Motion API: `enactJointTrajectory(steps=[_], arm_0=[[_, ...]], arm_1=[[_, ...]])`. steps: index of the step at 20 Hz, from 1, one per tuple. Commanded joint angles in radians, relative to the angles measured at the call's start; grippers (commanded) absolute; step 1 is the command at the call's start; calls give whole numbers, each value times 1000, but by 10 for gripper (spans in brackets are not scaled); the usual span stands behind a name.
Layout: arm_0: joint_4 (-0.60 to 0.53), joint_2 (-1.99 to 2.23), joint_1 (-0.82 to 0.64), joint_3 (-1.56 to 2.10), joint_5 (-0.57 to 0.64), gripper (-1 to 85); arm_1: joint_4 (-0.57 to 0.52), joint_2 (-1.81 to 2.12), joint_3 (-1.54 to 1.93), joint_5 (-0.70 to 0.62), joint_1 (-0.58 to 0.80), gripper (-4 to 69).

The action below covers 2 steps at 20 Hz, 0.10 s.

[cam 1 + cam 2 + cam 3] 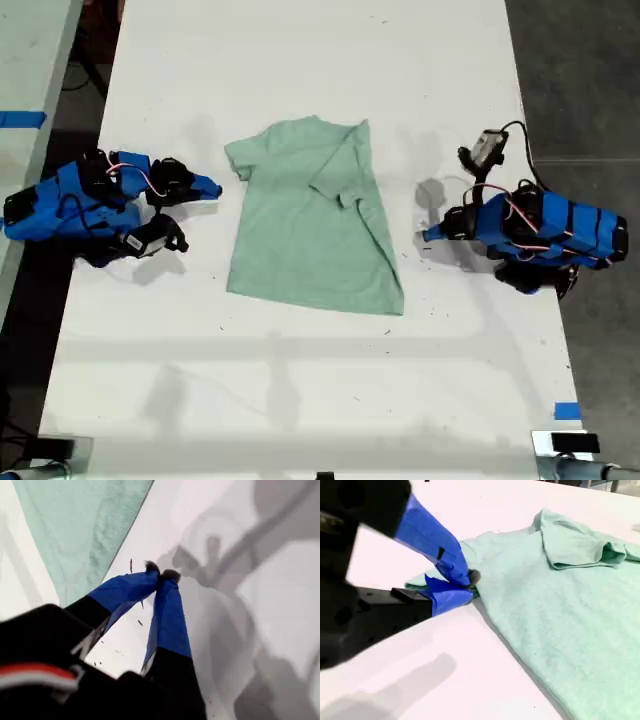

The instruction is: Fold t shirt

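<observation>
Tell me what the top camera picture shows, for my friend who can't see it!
A pale green t shirt lies on a white table, with one sleeve side already folded over its middle. A blue robot arm rests on the table at each side of the shirt, my first gripper on the exterior view's right and my second gripper on its left.

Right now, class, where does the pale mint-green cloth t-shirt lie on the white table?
In the exterior view the pale mint-green cloth t-shirt lies on the white table between the two blue arms; the sleeve on that view's right is folded over its body.
</observation>
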Motion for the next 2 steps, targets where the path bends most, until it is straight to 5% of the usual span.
enactJointTrajectory(steps=[1,2], arm_0=[[0,9,-8,41,-12,-2],[0,9,-5,41,-12,-2]], arm_1=[[-17,12,54,8,-11,19],[-17,12,54,8,-11,19]])
